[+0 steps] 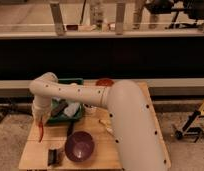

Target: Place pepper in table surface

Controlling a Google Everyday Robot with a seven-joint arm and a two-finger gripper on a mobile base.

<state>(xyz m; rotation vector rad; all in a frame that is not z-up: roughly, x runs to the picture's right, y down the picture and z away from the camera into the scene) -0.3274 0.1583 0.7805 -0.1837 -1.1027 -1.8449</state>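
My gripper [41,120] is at the end of the white arm [95,95], over the left edge of the tan wooden table surface [37,150]. It is shut on the pepper [41,132], a slim orange-red one that hangs point down from the gripper, just above the tabletop's left side. The pepper is left of the purple bowl [79,146] and in front of the green tray [65,111].
The green tray holds pale items at the table's back left. A small dark object [55,156] lies at the front left by the bowl. A round reddish thing [104,82] sits at the back. Pale pieces [106,125] lie mid-table. A dark wall runs behind.
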